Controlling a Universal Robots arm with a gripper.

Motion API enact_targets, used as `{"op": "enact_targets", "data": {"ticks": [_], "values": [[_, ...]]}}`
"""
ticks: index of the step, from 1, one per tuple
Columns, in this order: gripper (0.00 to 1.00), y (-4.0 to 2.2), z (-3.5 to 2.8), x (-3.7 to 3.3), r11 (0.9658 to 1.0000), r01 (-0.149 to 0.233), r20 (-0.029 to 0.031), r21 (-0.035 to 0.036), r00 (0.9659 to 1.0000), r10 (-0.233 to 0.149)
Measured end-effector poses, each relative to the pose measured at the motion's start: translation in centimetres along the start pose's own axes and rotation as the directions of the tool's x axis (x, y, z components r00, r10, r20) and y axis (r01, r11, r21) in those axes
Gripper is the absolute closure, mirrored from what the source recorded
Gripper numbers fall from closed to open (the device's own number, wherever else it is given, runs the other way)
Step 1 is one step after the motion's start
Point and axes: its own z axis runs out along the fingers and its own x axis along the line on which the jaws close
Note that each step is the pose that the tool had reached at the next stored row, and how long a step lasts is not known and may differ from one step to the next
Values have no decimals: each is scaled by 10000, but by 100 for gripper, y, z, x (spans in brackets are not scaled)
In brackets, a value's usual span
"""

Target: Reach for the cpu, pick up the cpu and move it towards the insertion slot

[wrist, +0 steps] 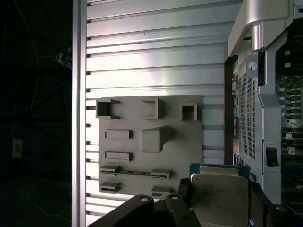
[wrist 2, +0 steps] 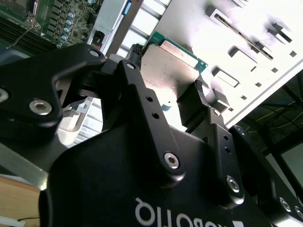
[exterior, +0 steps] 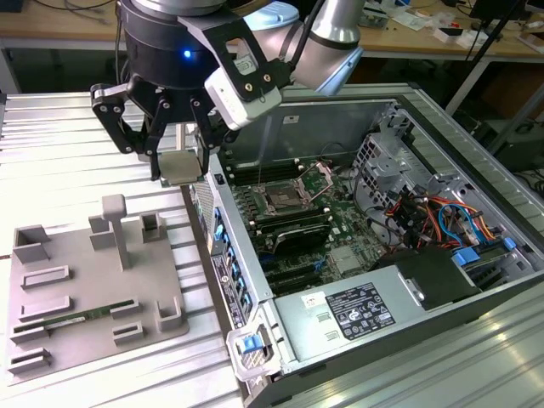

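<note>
My gripper (exterior: 180, 157) hangs above the slatted table, just outside the open computer case's near wall, and is shut on the cpu (exterior: 180, 168). The cpu is a thin square chip with a pale silvery face and a green edge, pinched on two sides by the black fingers (wrist 2: 135, 56). Both wrist views show the cpu (wrist 2: 170, 71) (wrist: 220, 196) held between the fingers (wrist: 185, 189). The insertion slot (exterior: 280, 202) is a dark square socket with a shiny frame on the motherboard inside the case, toward the exterior view's right of the gripper.
A grey fixture plate (exterior: 93, 280) (wrist: 151, 142) with raised blocks lies on the table below the gripper; a thin green memory stick (exterior: 64, 321) rests in it. The case wall (exterior: 223, 246) stands between plate and motherboard. Cables (exterior: 425, 217) and a drive cage fill the case's far side.
</note>
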Motion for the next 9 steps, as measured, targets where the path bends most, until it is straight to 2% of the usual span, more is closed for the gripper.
{"op": "enact_targets", "data": {"ticks": [9], "values": [[45, -1, 1, -45, 10000, 0, 1, -1, 10000, 0]]}}
